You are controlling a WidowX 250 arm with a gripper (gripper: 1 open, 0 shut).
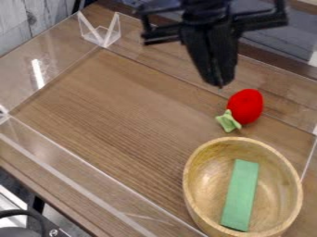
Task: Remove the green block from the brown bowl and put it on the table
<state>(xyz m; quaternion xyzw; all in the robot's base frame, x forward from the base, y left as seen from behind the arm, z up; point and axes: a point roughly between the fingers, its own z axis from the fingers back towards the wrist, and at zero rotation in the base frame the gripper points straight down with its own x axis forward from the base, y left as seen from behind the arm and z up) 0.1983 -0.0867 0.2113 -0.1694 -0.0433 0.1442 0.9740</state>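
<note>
The green block [242, 195] lies flat inside the brown bowl [198, 165], on the bowl's floor and slightly toward its right half. Its long axis runs nearly up and down the picture, the upper end leaning a little to the right, toward the far rim; the lower end sits close to the near rim. No part of it stands clear of the bowl.

The gripper [221, 81] hangs above the bowl's far side, well apart from it and high over the table [111, 120]. Its fingers are pressed together into a single dark point, aimed steeply downward, and they hold nothing.

A red strawberry toy [244, 105] sits on the table just beyond the bowl's far rim, almost directly on the line between the fingertips and the block.

Judgement: extraction has not begun. From the jaws, the block lies toward the camera and downward, past the strawberry toy and over the bowl's far rim. A clean pick would call for the fingers to part and close across the block's narrow width, that is, roughly left to right in the picture. The bowl's sloping wall beside the block's right edge may crowd one finger.
</note>
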